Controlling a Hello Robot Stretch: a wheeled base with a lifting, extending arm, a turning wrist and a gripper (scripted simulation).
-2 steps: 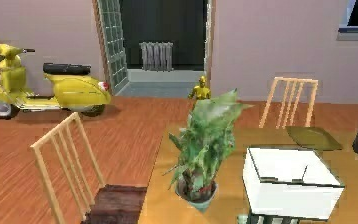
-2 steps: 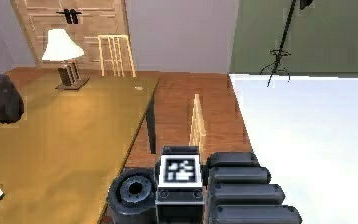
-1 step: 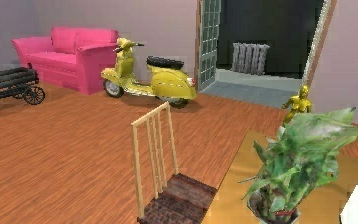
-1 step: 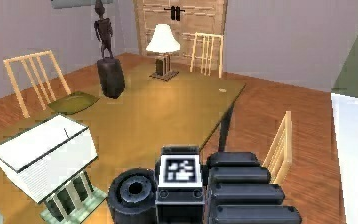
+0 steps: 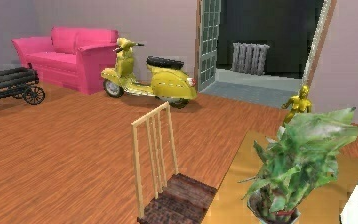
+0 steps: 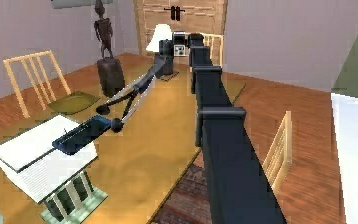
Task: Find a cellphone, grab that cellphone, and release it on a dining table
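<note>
One dark arm (image 6: 222,130) stretches far across wooden desk (image 6: 157,150). Fingers (image 6: 163,68) reach back to near left, by white box: their state, closed on something; holding anything, yes. Small dark flat slab (image 6: 75,136), possibly cellphone, is held at fingertips near left, over white box (image 6: 37,155).

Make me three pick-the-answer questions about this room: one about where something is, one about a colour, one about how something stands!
1. Next to the sofa, the scooter is: A on top, B beside, C underneath.
2. The sofa is: A pink, B green, C blue.
3. The chair is: A tipped over, B upside down, C upright.

Answers:
1. B, it is parked on the floor at the sofa's end.
2. A, its cushions and arms are bright pink.
3. C, its back points straight up.
</note>
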